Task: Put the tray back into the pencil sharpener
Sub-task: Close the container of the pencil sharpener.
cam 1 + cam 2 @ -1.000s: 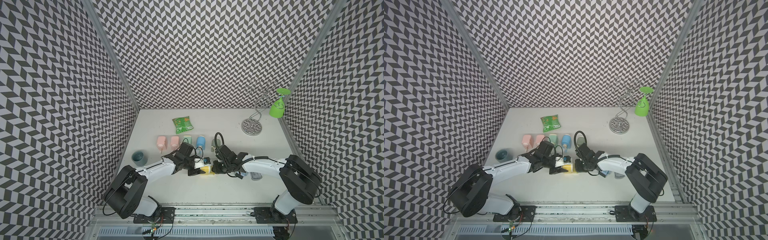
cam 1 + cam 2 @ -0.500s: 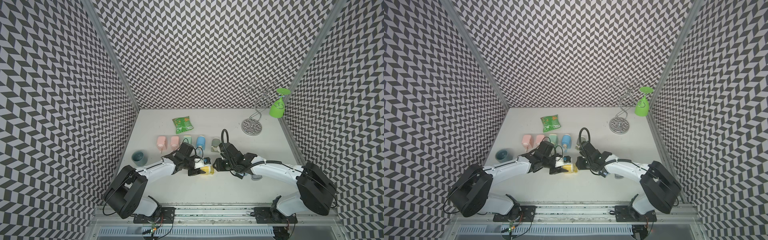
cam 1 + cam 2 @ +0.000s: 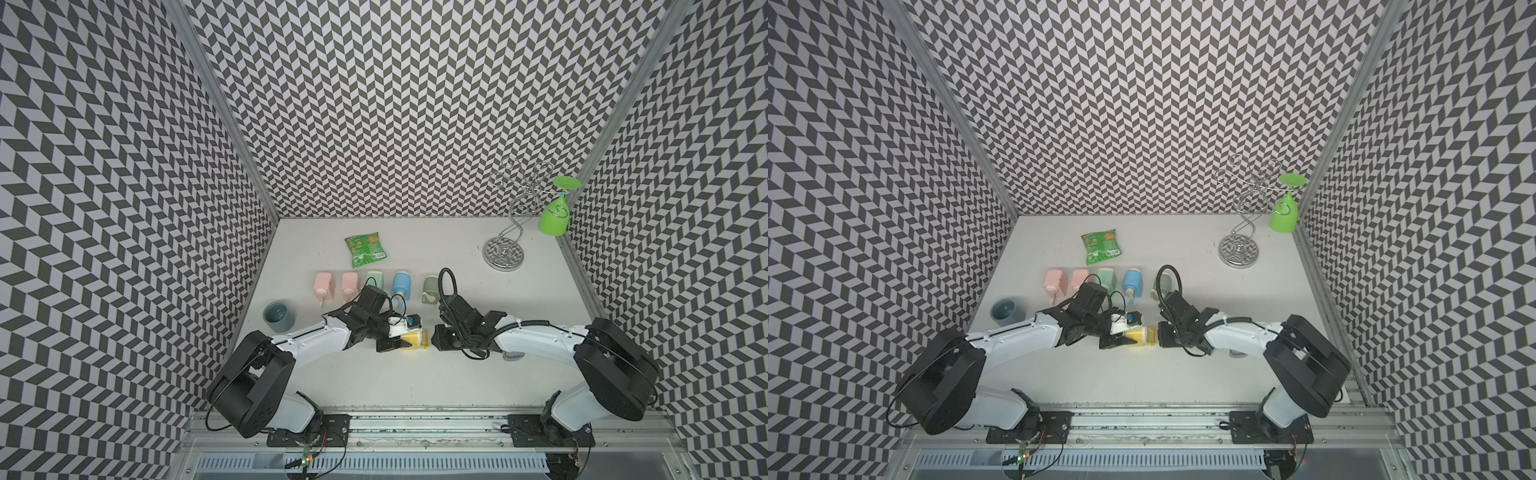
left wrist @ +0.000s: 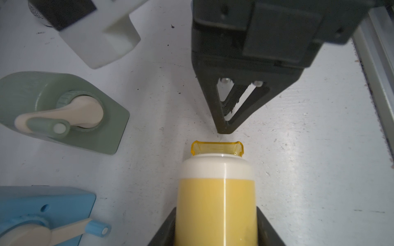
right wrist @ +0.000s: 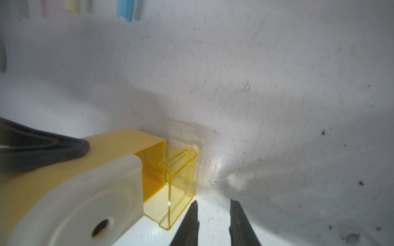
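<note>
My left gripper (image 3: 392, 341) is shut on a yellow and white pencil sharpener (image 3: 411, 337) that lies on the table near the front middle; in the left wrist view its two fingers clamp the sharpener (image 4: 217, 202) body. A clear yellow tray (image 4: 217, 147) sticks partly out of the sharpener's far end. It also shows in the right wrist view as the tray (image 5: 181, 176) protruding from the sharpener (image 5: 74, 191). My right gripper (image 5: 213, 215) sits just beyond the tray's end, its fingers a little apart with nothing between them. In both top views the right gripper (image 3: 1163, 336) faces the tray (image 3: 1152, 332).
Behind the arms lies a row of several other sharpeners, among them a blue one (image 3: 402, 283) and a sage green one (image 4: 64, 110). A teal cup (image 3: 279, 316) stands at the left. A green snack bag (image 3: 365, 248) and a wire rack (image 3: 503, 249) with a green glass (image 3: 555, 216) are at the back.
My right arm has shifted its pose and its gripper has backed slightly off the sharpener's end. The left arm and the sharpener have stayed put.
</note>
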You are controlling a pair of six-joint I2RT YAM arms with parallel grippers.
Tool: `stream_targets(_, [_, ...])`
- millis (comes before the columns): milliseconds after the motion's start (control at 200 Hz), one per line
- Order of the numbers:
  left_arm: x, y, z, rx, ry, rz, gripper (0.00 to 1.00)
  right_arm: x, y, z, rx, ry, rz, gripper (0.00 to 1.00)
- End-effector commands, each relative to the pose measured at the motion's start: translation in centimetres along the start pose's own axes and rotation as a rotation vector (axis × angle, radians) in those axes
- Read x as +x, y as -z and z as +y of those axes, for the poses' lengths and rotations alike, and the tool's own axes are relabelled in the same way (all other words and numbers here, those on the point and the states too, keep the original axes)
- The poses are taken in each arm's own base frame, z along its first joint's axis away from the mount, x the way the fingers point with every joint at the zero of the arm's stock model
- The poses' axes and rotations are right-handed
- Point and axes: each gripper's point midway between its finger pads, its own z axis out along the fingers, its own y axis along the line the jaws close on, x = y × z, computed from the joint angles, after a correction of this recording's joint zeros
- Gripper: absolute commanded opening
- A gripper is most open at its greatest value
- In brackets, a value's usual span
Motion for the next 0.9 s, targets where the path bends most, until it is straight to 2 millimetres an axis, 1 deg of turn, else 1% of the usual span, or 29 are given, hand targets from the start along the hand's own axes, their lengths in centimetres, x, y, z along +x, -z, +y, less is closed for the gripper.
stream_targets(0, [0.2,-0.2,-0.5,0.001,-0.004,0.002,0.42,-1.3,-0.3,2.5,-0.092,0.040,-0.032,0.27])
stream_targets(145, [0.0,-0.1,-0.3,-0.005,-0.006,-0.004,0.42,-1.3,-0.9,3.6,-0.142,0.067,-0.013,0.26])
stream_targets(290, [0.1,-0.1,-0.4,-0.005,-0.003,-0.004,0.42,-1.3,-0.6,5.4,-0.237,0.109,-0.009,0.26])
stream_targets(381, [0.1,-0.1,-0.2,-0.012,-0.003,-0.002,0.42,-1.2,-0.3,6.4,-0.295,0.128,-0.003,0.28])
stream_targets(511, [0.2,-0.1,-0.2,-0.016,-0.005,0.000,0.42,-1.0,-0.7,6.6,-0.310,0.130,0.008,0.28])
stream_targets(631, [0.2,-0.1,-0.1,-0.017,-0.002,-0.001,0.41,-1.2,-0.6,7.1,-0.334,0.135,0.006,0.28])
stream_targets(766, [0.1,0.1,0.1,-0.028,0.001,0.000,0.41,-1.4,0.0,6.7,-0.311,0.123,-0.018,0.29])
stream_targets(836, [0.0,0.3,0.2,-0.038,0.005,0.003,0.39,-1.6,0.5,5.7,-0.262,0.100,-0.037,0.29])
stream_targets(896, [-0.4,0.8,0.8,-0.065,0.014,0.007,0.35,-1.9,1.4,4.6,-0.204,0.075,-0.069,0.31])
